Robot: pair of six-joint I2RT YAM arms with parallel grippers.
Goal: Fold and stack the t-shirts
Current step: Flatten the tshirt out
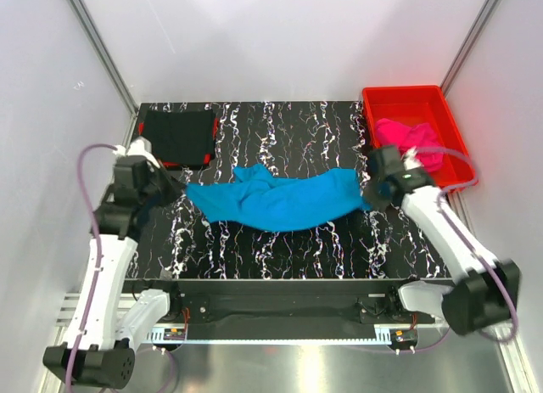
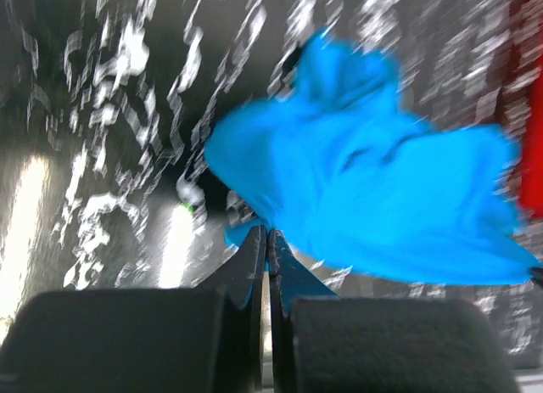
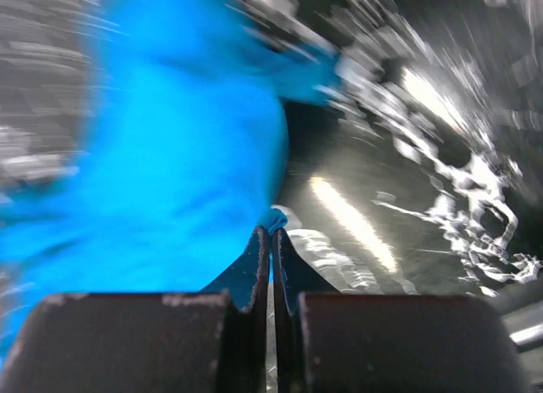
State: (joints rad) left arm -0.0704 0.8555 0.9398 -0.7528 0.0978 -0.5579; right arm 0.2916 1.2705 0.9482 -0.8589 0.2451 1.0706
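Our left gripper [image 2: 267, 233] is pinched tight on one end of the blue t-shirt [image 1: 280, 202], with a bit of blue cloth caught at its tips. Our right gripper [image 3: 271, 233] is pinched tight too, on the other end, and a small blue fold pokes out at its tips. We think we hold both ends so we can pull the shirt flat, because it hangs long and crumpled over the middle of the tabletop [image 1: 339, 240]. The black t-shirt [image 1: 178, 134] sits folded in a flat square at the far left corner, likely the start of the pile. The pink t-shirt [image 1: 405, 136] waits in a heap in the red bin [image 1: 399, 91] at the far right. We can read no words, names or labels on anything, and both wrist views are blurry.
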